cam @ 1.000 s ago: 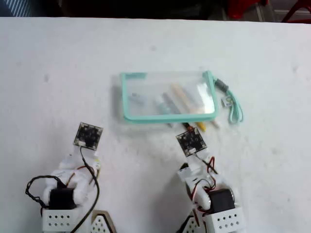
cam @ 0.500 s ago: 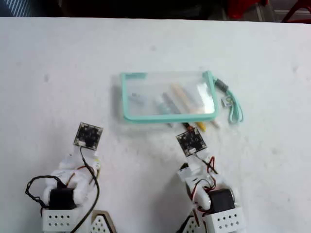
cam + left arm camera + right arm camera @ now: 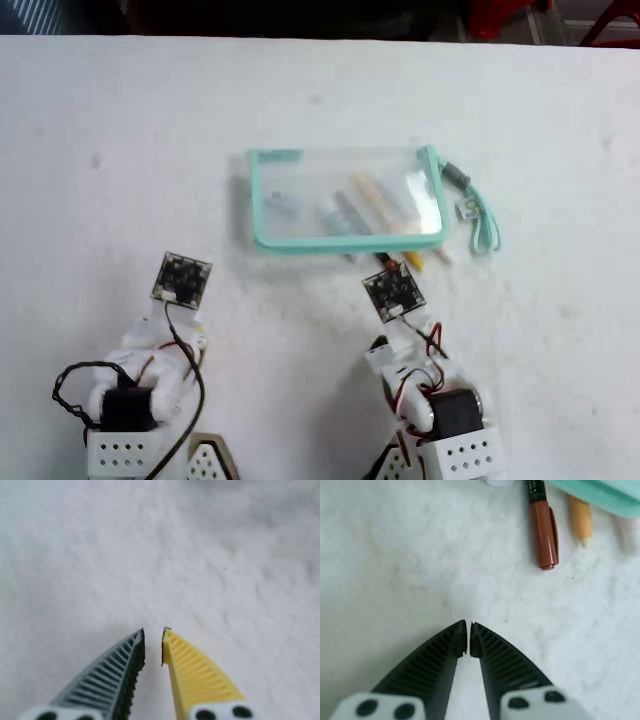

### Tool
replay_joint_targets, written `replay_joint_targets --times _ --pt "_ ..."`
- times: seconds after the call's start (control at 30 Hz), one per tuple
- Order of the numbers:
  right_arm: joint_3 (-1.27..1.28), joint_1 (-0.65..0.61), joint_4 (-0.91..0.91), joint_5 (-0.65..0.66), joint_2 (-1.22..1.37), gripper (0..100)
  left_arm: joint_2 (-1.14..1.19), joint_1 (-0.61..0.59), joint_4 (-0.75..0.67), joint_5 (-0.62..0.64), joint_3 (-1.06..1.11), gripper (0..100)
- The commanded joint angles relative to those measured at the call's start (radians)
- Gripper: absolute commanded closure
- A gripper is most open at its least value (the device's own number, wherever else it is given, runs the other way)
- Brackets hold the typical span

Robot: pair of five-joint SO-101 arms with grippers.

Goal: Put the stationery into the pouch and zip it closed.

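A clear pouch (image 3: 345, 200) with a mint-green rim lies at the table's middle, several stationery pieces beneath it. Pen ends poke out under its near edge: a brown-capped pen (image 3: 543, 530) and a yellow-tipped one (image 3: 582, 521), beside the pouch's green edge (image 3: 600, 492). My right gripper (image 3: 469, 639) is shut, just short of those pen ends, with nothing between its fingers. My left gripper (image 3: 153, 645) hovers over bare table to the pouch's near left, its grey and yellow tips almost together, holding nothing.
A green wrist strap (image 3: 484, 222) with a small tag trails from the pouch's right end. The white table (image 3: 120, 150) stretches wide on both sides. Both arm bases (image 3: 130, 420) sit at the near edge.
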Motion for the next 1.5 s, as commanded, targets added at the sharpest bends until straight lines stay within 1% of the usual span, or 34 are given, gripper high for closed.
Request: replay_joint_targets --times 0.0,0.53,0.67,0.73,0.87,0.97,1.03,1.13,1.27,1.37,1.47 --pt "0.008 -0.004 0.002 -0.003 -0.01 98.1 0.001 -0.001 0.006 0.011 -0.002 90" --pt "0.008 -0.004 0.001 -0.003 -0.01 98.1 0.001 -0.001 0.006 0.008 -0.002 90" --pt "0.008 -0.004 -0.01 -0.008 -0.012 98.1 0.001 -0.001 -0.014 0.006 -0.002 90" --pt "0.008 0.002 -0.073 -0.009 -0.012 98.1 -0.001 -0.008 -0.083 0.006 -0.008 90" --pt "0.008 0.004 -0.292 -0.009 -0.012 98.1 -0.001 -0.007 -0.183 0.011 -0.083 90" --pt "0.008 0.004 -0.449 -0.009 -0.012 98.1 -0.001 -0.008 -0.192 -0.003 -0.146 90" --pt "0.008 -0.001 -0.53 -0.003 -0.012 98.1 -0.001 -0.001 -0.198 -0.031 -0.152 90" --pt "0.008 0.004 -0.633 -0.003 -0.012 98.1 -0.001 0.027 -0.199 -0.032 -0.15 90" --pt "0.008 0.031 -0.625 -0.002 -0.008 98.1 -0.001 0.113 -0.192 -0.031 -0.143 91" --pt "0.008 0.093 -0.581 -0.002 -0.01 98.1 -0.001 0.111 -0.201 -0.031 -0.126 91" --pt "0.008 0.194 -0.584 -0.002 -0.012 98.1 -0.001 0.111 -0.229 -0.031 -0.124 91"
